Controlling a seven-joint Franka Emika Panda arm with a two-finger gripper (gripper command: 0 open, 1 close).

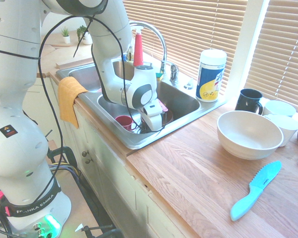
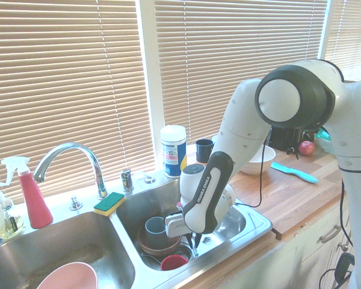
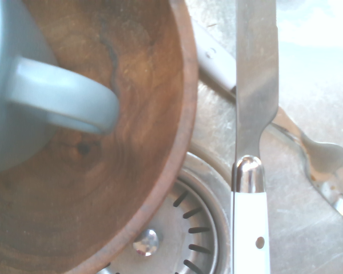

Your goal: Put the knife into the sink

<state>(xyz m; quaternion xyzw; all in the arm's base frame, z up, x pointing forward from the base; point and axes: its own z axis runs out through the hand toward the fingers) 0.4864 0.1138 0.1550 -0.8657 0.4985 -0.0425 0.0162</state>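
Gripper is low inside the squarish basin of the sink, fingers clenched; whether they grip the knife cannot be told, as the exterior views do not resolve the contact.

Knife: within the basin area, silver blade and white handle both visible. In the wrist view it passes over a fork, beside the brown bowl and the drain strainer. Whether knife and fork touch is unclear.

Grey-blue mug sits in the brown bowl; red cup is next to that bowl.

On the countertop: white bowl and turquoise serrated knife, apart. Green-yellow sponge rests on the sink's rim, between the basins and tap.
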